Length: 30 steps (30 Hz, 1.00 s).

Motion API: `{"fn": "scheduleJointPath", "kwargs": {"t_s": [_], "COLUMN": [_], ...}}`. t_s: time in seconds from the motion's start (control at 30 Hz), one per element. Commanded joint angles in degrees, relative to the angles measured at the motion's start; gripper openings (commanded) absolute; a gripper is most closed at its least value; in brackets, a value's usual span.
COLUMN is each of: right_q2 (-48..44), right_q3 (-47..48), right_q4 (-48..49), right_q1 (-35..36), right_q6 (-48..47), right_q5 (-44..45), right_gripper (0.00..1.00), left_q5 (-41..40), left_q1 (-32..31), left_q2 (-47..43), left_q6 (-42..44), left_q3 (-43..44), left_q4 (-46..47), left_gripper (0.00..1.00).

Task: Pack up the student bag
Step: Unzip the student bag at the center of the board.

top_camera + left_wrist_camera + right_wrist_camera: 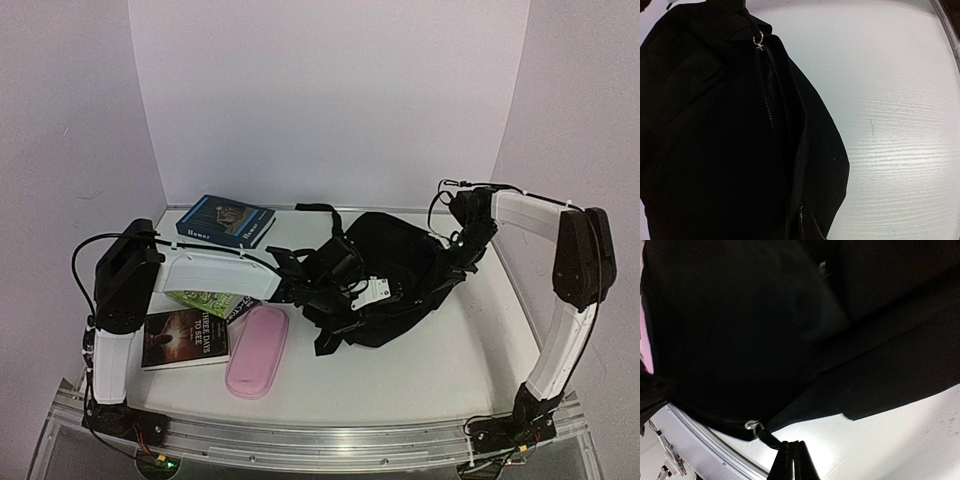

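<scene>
The student bag (395,265), a soft black backpack, lies in the middle of the table. My left gripper (345,278) rests on its left side. In the left wrist view the gripper (801,220) is shut on the bag's fabric (715,150) beside the zip (771,110). My right gripper (463,247) is at the bag's right edge. In the right wrist view it (792,454) is shut on the black zip pull cord (769,438), which hangs from a silver ring (754,427) on the bag (740,330).
A blue book (225,220) lies at the back left. A green book (205,298), a dark book (183,336) and a pink pencil case (257,350) lie front left. Black straps (330,338) trail off the bag's front. The table's metal front rail (320,445) runs along the bottom.
</scene>
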Motion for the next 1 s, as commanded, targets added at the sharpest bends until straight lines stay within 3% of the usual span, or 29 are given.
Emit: {"fn": "scheduleJointPath", "kwargs": {"t_s": [0.0, 0.23, 0.4, 0.47, 0.53, 0.63, 0.77, 0.83, 0.97], "right_q2": [4.86, 10.21, 9.72, 8.47, 7.3, 5.04, 0.91, -0.84, -3.39], "right_q3": [5.26, 11.96, 11.61, 10.0, 8.44, 6.92, 6.51, 6.99, 7.75], "right_q4": [-1.06, -1.06, -1.54, -1.96, -2.81, -4.3, -4.78, -4.96, -5.3], "right_q1": [-4.24, -9.1, -9.13, -9.12, -9.14, -9.13, -9.02, -8.81, -6.64], "right_q6": [-3.1, -4.0, -3.45, -3.89, -4.68, -5.87, -6.54, -6.37, -5.51], "right_q5": [9.63, 13.57, 11.16, 8.71, 6.4, 3.31, -0.52, -2.35, -4.76], "right_gripper": [0.0, 0.0, 0.0, 0.0, 0.0, 0.2, 0.57, 0.65, 0.7], "left_q5": [-1.79, -2.42, -3.48, -4.12, -4.41, -4.39, -4.12, -4.32, -4.96], "left_q1": [-1.43, -3.44, -4.73, -4.99, -4.99, -5.01, -4.79, -4.3, -1.56], "left_q2": [-3.57, -3.11, -0.25, 0.55, 0.24, -2.13, -8.34, -11.26, -15.64], "left_q6": [-1.04, -2.27, -2.53, -3.44, -5.34, -8.27, -11.89, -14.05, -20.51], "left_q3": [-0.57, -2.09, -0.78, -0.33, -0.28, -2.78, -8.81, -11.56, -15.84], "left_q4": [-0.05, 2.86, 3.34, 2.86, 2.06, 3.8, 8.6, 10.97, 13.74], "left_gripper": [0.0, 0.0, 0.01, 0.12, 0.34, 0.54, 0.62, 0.65, 0.66]}}
